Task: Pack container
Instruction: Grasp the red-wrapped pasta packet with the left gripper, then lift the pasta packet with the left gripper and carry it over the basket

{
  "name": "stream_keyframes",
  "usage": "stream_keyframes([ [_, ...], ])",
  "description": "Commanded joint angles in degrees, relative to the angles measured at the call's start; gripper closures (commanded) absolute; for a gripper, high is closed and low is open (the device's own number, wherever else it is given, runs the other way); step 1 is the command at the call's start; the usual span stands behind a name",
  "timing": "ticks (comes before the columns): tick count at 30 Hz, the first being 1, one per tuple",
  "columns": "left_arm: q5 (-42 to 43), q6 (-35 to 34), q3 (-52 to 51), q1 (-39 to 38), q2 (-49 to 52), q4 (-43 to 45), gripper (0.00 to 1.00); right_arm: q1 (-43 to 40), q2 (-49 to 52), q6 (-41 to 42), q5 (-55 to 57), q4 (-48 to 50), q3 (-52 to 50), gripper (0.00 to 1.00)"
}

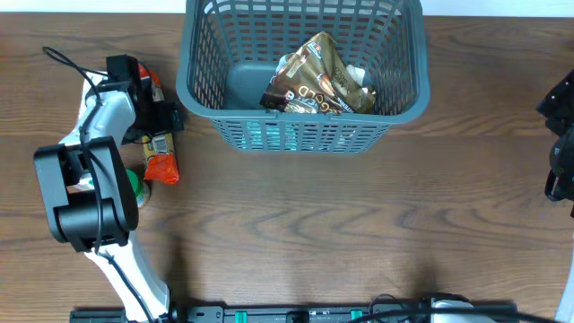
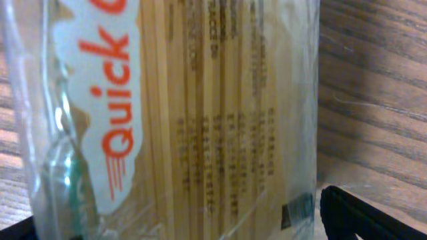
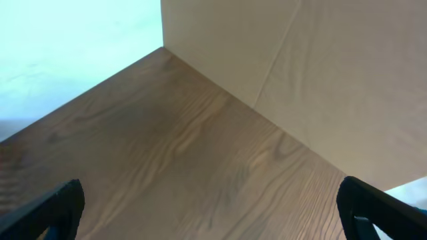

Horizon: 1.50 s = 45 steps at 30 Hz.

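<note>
Container (image 1: pixel 300 135) long axis left-right, upright | left pincer (image 2: pixel 190 223): cannot tell | right pincer (image 3: pixel 213 207) wide

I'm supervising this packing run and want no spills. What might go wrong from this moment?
The clear packet spans nearly the whole gap of the left gripper, so a grasp may slip off its glossy film. The green item lies close beside that arm and may get knocked.

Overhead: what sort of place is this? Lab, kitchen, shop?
Probably a robot lab bench: a wood-grain table, a robot arm at it trailing a loose cable, and a basket holding a snack packet, staged for packing.
</note>
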Motion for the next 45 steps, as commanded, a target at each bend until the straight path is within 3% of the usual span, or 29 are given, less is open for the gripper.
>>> stream_keyframes([
  [1,0.20,0.72,0.55,0.15,3.15,-0.61,0.01,-0.39,-0.13,0.63,1.01,-0.09,0.31,0.01],
  [2,0.20,0.74,0.55,0.15,3.17,-0.85,0.07,-0.39,-0.13,0.63,1.01,-0.09,0.31,0.01],
  [3,0.20,0.74,0.55,0.15,3.17,-0.96,0.21,-0.39,-0.13,0.66,1.01,-0.09,0.31,0.01],
  [5,0.20,0.74,0.55,0.15,3.17,-1.07,0.60,-0.39,-0.13,0.63,1.01,-0.09,0.31,0.01],
  [6,0.22,0.74,0.55,0.15,3.17,-1.18,0.73,-0.39,-0.13,0.63,1.01,-0.09,0.31,0.01],
  [10,0.22,0.72,0.55,0.15,3.17,-1.46,0.81,-0.39,-0.13,0.63,1.01,-0.09,0.31,0.01],
  [13,0.20,0.72,0.55,0.15,3.17,-1.97,0.81,-0.39,-0.13,0.66,1.01,-0.09,0.31,0.01],
  [14,0.24,0.61,0.55,0.15,3.17,-1.97,0.92,-0.39,-0.13,0.63,1.01,-0.09,0.31,0.01],
  [26,0.00,-0.98,0.57,0.44,-2.80,-3.76,0.94,-0.39,-0.13,0.66,1.01,-0.09,0.31,0.01],
  [41,-0.35,-0.98,1.38,2.10,-35.63,2.75,0.94,-0.39,-0.13,0.66,1.01,-0.09,0.31,0.01],
  [45,4.94,0.68,2.73,1.86,-44.46,5.38,0.94,-0.39,-0.13,0.63,1.01,-0.09,0.31,0.01],
])
